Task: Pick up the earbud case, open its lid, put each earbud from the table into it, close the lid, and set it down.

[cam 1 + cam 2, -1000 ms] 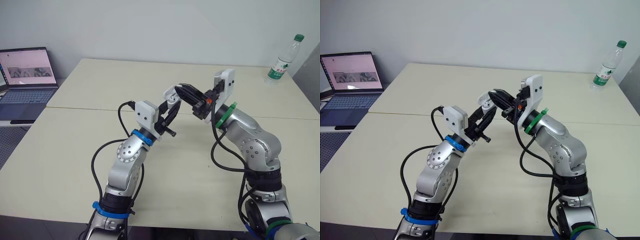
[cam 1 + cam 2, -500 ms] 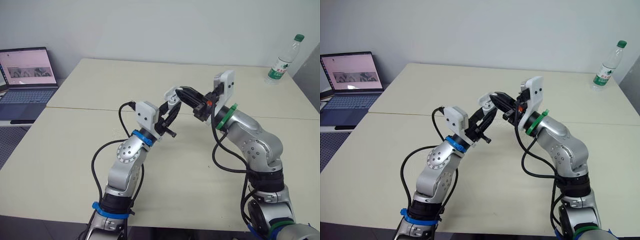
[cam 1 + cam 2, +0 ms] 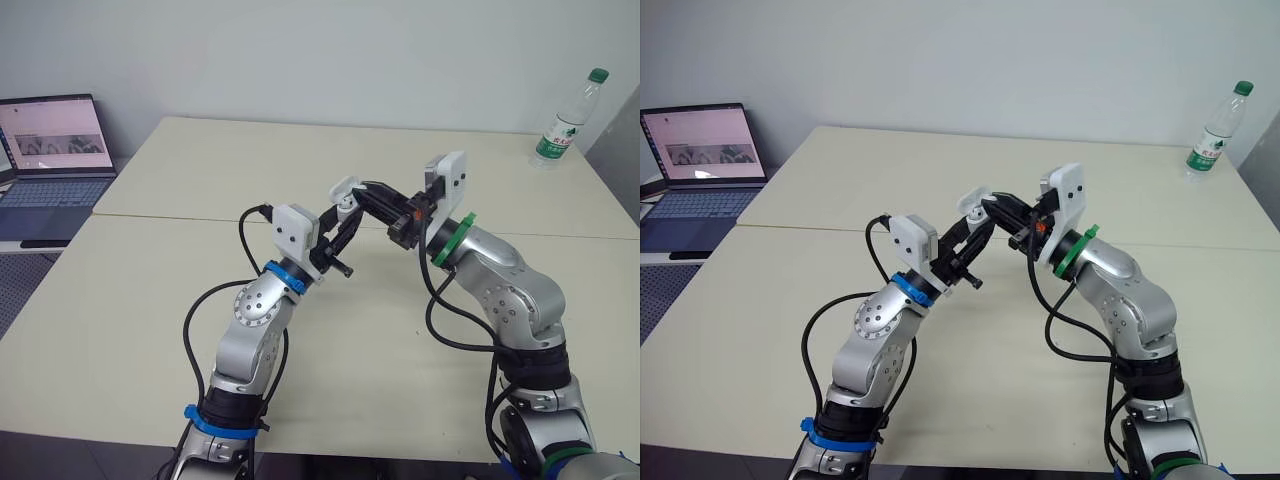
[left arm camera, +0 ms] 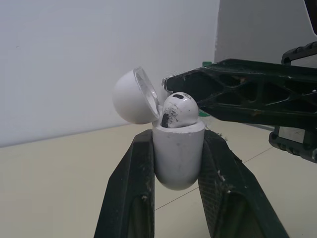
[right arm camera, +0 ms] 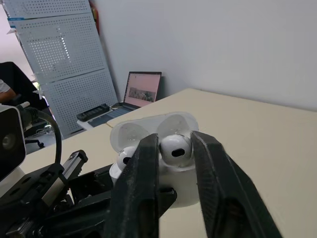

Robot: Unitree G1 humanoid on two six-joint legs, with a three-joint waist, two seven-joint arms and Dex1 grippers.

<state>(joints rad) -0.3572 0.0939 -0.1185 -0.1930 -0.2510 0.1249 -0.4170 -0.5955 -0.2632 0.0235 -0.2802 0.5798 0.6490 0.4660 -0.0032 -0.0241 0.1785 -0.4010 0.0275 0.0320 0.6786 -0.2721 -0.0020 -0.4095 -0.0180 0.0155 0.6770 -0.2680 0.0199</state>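
— Seating that bud is the step in hand, I'd say. What do the eye views give us?
— The left jaws are clamped on the earbud case, lifted clear of the desk. The right jaws meet it tip to tip from the opposite side. Both forearms rise from bent elbows and lean inward, making an arch over the desk's middle.
— Left wrist view?
— The case stands upright between the left jaws, gripped by its lower body. Its lid is swung back, away from the right jaws. An earbud stands proud of the mouth, with the tip of the right jaws just above it.
— And the right wrist view?
— The right jaws are narrow, pinching the earbud by its head directly over the case. Just beside them a second earbud looks seated in the neighbouring socket.
— So how do we finish cleanly?
— My read: hold the left jaws steady with the case upright, and press the stem straight down its socket without twisting. Part the right jaws only once the bud sits level with its neighbour. Then back out along the same line, so a jaw neither knocks the lid nor drags the bud out.
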